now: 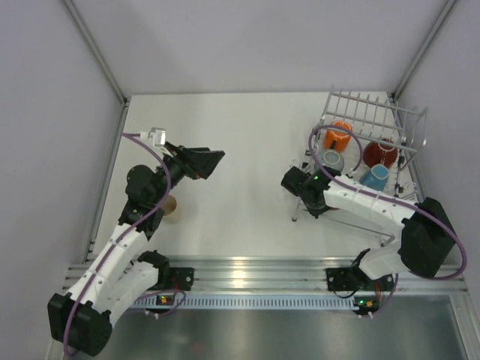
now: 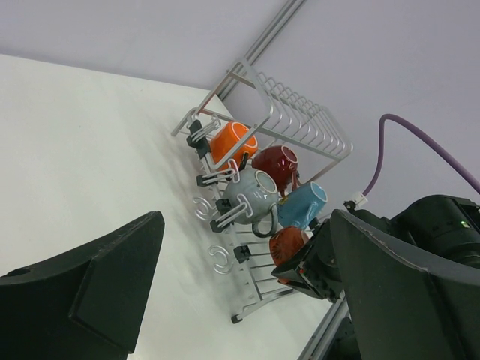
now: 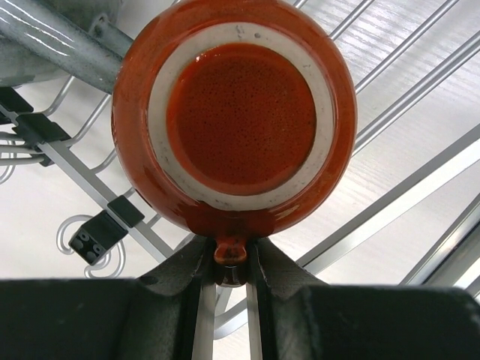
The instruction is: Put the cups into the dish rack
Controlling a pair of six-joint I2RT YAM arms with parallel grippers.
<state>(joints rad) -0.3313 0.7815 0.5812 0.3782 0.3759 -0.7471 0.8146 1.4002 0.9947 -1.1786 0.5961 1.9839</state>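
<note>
The dish rack (image 1: 373,101) stands at the back right. In it lie a bright orange cup (image 1: 338,136), a dark red cup (image 1: 380,154), a grey cup (image 1: 331,160) and a light blue cup (image 1: 374,177). My right gripper (image 1: 304,182) is at the rack's near-left end, shut on the handle of a squat orange-red mug (image 3: 234,112). The mug's base faces the wrist camera, above the rack wires (image 3: 390,112). My left gripper (image 1: 206,161) hangs open and empty over the table's left half. A cream cup (image 1: 171,207) stands beside the left arm.
A metal rail (image 1: 247,270) runs along the near edge. Grey walls with corner posts (image 1: 97,56) close in the left, back and right. The rack's wire hooks (image 2: 217,259) stick out toward the table's middle. A purple cable (image 1: 352,142) loops over the rack.
</note>
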